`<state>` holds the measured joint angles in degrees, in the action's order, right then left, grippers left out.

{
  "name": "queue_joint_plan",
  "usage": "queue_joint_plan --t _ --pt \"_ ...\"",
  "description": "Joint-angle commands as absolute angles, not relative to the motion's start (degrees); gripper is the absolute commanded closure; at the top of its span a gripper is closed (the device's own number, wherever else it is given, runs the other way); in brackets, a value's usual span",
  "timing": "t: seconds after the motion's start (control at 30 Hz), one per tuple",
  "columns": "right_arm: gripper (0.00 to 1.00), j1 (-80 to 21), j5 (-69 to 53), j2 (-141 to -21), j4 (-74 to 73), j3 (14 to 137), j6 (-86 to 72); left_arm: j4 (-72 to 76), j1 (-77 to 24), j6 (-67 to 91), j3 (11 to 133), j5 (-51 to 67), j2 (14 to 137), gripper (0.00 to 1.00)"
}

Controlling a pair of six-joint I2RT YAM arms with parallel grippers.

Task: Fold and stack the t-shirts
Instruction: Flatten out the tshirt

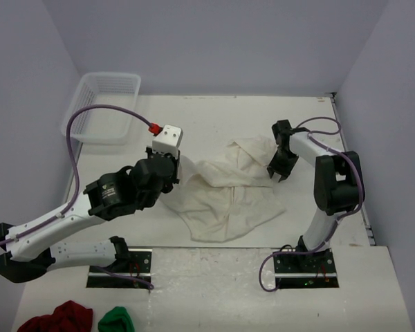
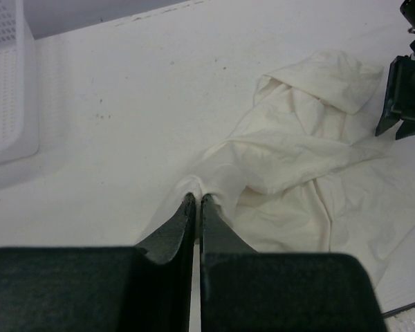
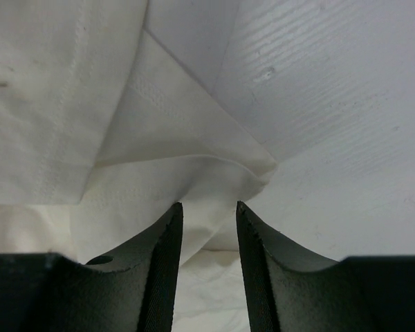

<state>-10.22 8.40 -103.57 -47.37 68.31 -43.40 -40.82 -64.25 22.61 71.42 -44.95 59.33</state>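
While the left jaws clamp a fold of the shirt (image 1: 221,200), which spreads ahead and rightward over the counter (image 1: 263,117), the right jaws stand open, its hem corner just beyond their tips.

In the top view the bottom edge cuts off the red bundle (image 1: 55,319) and the green bundle (image 1: 116,321). The left arm (image 1: 117,194) covers one side of the shirt (image 1: 225,200), and we cannot tell if it is one shirt or more. The left wrist view shows only a part of the basket (image 2: 10,104), and its right edge cuts the right gripper (image 2: 393,128).
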Motion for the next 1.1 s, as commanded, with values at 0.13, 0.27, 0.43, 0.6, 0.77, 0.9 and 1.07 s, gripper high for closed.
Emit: queue_joint_plan --t 0.13,0.27,0.43,0.6,0.77,0.9,1.07 --pt "0.62 -11.9 15.3 -103.2 -51.2 71.5 -48.3 -38.1 -64.0 19.8 70.8 -44.9 55.7 1.00" --pt "0.62 -15.5 16.8 -99.1 -46.9 69.4 -50.7 -37.6 -64.0 19.7 69.1 -43.9 55.5 1.00" --pt "0.60 -17.8 15.1 -94.4 -44.3 67.0 -54.4 -37.9 -64.0 20.0 69.3 -41.8 55.7 1.00" --pt "0.60 -17.7 13.1 -89.7 -41.3 62.6 -59.4 -38.2 -64.0 20.8 68.5 -41.4 55.0 1.00" --pt "0.63 -14.7 11.3 -87.4 -37.0 57.5 -61.2 -39.4 -64.0 21.4 68.6 -41.7 54.1 1.00" --pt "0.65 -12.4 8.3 -88.4 -36.1 54.9 -60.6 -40.5 -64.0 22.1 68.4 -42.4 53.4 1.00" --pt "0.65 -11.6 8.9 -89.1 -36.3 54.1 -61.0 -40.6 -64.0 22.3 68.4 -42.5 53.3 1.00"
